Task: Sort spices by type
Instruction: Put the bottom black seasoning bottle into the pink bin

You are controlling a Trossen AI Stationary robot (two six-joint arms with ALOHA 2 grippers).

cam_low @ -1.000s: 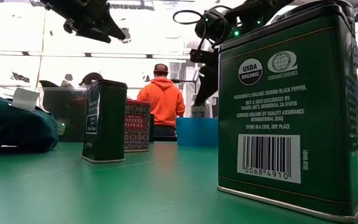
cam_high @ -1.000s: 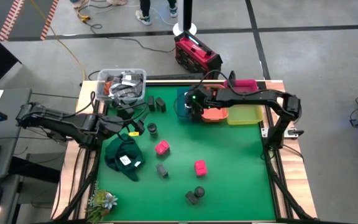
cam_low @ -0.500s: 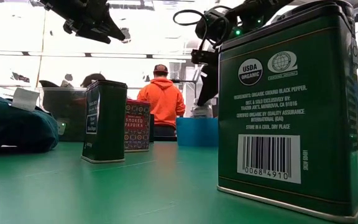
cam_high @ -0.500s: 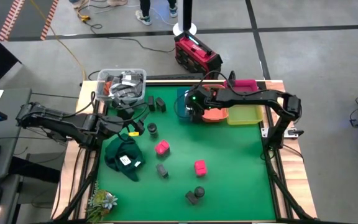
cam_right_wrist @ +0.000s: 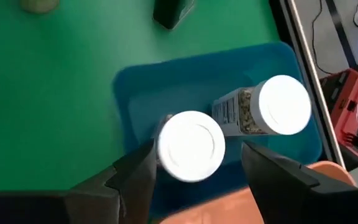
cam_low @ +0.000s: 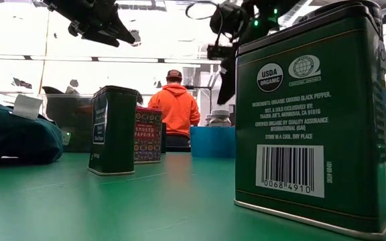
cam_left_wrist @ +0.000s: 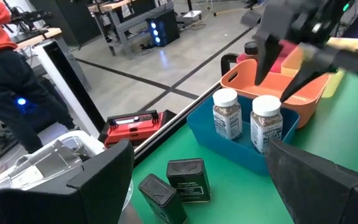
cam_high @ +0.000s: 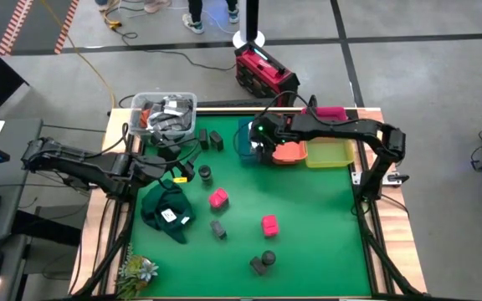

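The right tool (cam_high: 256,150) hangs above the blue plastic bin (cam_right_wrist: 135,93) at the far middle of the green counter (cam_high: 308,217), its two dark fingers (cam_right_wrist: 132,177) spread apart and empty. Directly beneath it in the bin stand two clear white-capped jars of pale seasoning, one jar (cam_right_wrist: 190,144) between the spread fingers but lower, untouched, the other jar (cam_right_wrist: 277,107) just beside it. An orange plastic bin (cam_left_wrist: 303,93) sits just beyond the blue one on the tool's arm side, then a yellow bin (cam_high: 329,154), with a pink bin (cam_high: 328,113) behind them. The left tool (cam_high: 184,173) hovers off the counter's left edge, its fingers (cam_left_wrist: 104,174) wide open and holding nothing. Just ahead of it stand two dark grey rectangular tins (cam_left_wrist: 188,180) near the blue bin, and a clear plastic tub of grey clutter (cam_high: 164,113) lies at the far left corner. Nearer that tool lie a dark round jar (cam_high: 205,173), a red-pink box (cam_high: 217,198) and a dark green cloth with a white label (cam_high: 166,213). Towards the near edge rest another dark tin (cam_high: 218,228), a second red-pink box (cam_high: 269,224) and one more dark round jar and one more dark tin. In the low view a green black-pepper tin (cam_low: 313,114) fills the foreground, with a person in an orange hooded top (cam_low: 177,110) beyond the counter.
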